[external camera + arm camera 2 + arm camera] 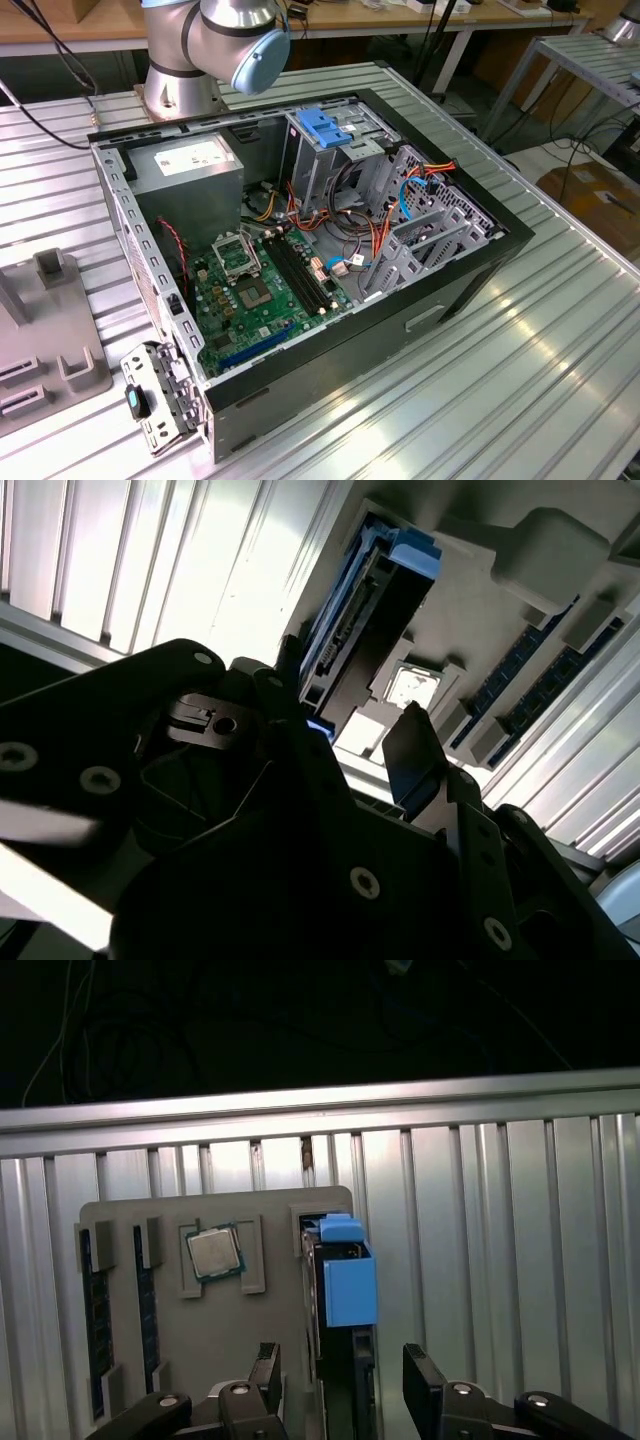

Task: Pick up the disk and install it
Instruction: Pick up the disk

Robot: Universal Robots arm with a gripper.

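The disk (pixel 348 1282) stands on edge in a slot of a grey holder plate (pixel 275 1250), its blue plastic rail facing the first wrist camera. In the second wrist view the disk (pixel 362 615) shows its dark side and blue end. My gripper (pixel 342 1378) is open and hangs just over the disk, one black finger (pixel 266 1368) on each side of it, apart from its faces. The second wrist view shows the gripper (pixel 350 720) close above the disk's near end. Nothing is held.
The holder plate also carries a processor chip (pixel 214 1253) and memory sticks (pixel 97 1320). In the exterior view the open computer case (pixel 300 230) lies on the ribbed metal table, with a drive cage (pixel 330 160), blue latch (pixel 325 125) and power-supply box (pixel 190 170).
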